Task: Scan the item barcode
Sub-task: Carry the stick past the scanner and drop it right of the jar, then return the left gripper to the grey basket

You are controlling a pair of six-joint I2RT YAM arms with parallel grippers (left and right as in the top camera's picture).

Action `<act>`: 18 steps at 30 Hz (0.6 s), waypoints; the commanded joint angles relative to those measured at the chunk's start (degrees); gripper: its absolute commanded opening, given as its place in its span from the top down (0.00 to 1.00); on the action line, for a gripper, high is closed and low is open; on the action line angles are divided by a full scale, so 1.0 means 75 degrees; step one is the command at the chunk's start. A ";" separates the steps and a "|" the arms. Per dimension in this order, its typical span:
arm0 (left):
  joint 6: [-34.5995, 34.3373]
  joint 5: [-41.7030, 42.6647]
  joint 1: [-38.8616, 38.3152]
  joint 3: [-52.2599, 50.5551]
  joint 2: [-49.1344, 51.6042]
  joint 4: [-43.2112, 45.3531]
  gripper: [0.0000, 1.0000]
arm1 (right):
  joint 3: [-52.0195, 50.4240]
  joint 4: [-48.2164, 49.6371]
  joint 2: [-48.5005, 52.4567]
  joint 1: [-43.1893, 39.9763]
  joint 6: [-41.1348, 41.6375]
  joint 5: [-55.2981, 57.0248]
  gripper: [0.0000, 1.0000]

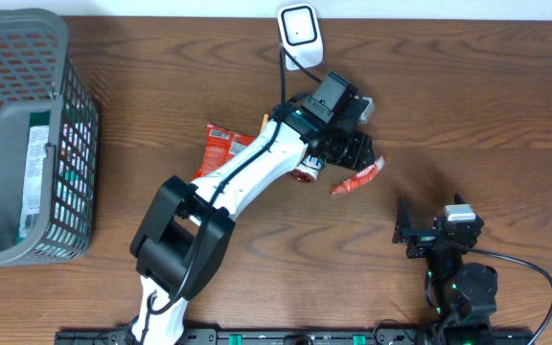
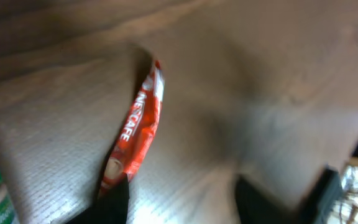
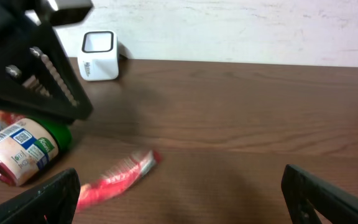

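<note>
The red Nescafé stick sachet is in the air above the brown wooden bench below the white barcode scanner. The left fingers stand parted and hold nothing. The sachet's lower end is at the tip of one finger, and the rest of it runs outward, away from the gap. The right fingers gape wide and empty, well apart from the sachet.

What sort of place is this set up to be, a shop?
Likely a mock shop checkout on a wooden table: a white barcode scanner, a grey shopping basket holding goods, and a red Nescafe sachet loose in the air.
</note>
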 commanded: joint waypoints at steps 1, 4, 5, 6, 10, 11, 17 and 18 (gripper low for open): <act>0.0029 -0.0670 0.0073 -0.0003 -0.0108 0.0117 0.32 | -0.0009 -0.0026 -0.0009 -0.0041 0.0102 0.0067 0.01; 0.0029 -0.0670 0.0119 0.0038 -0.0338 0.0090 0.25 | -0.0009 -0.0026 -0.0009 -0.0041 0.0102 0.0067 0.01; 0.0029 -0.0670 0.0146 0.0041 -0.0472 0.0090 0.24 | -0.0009 -0.0026 -0.0012 -0.0041 0.0102 0.0067 0.01; 0.0032 -0.0673 0.0160 0.0041 -0.0600 0.0093 0.24 | -0.0009 -0.0026 -0.0012 -0.0041 0.0102 0.0067 0.01; 0.0268 -0.0673 0.0323 0.0189 -0.1343 -0.0172 0.24 | -0.0009 -0.0026 -0.0009 -0.0041 0.0102 0.0067 0.01; 0.0399 -0.0679 0.0411 0.0309 -0.1571 -0.0391 0.24 | -0.0009 -0.0026 -0.0012 -0.0041 0.0102 0.0067 0.01; 0.1157 -0.2270 0.1335 0.1338 -0.2643 -0.2267 0.24 | -0.0009 -0.0026 -0.0012 -0.0041 0.0102 0.0067 0.01; 0.1271 -0.2693 0.1632 0.1545 -0.2804 -0.2640 0.24 | -0.0009 -0.0026 -0.0012 -0.0041 0.0102 0.0067 0.01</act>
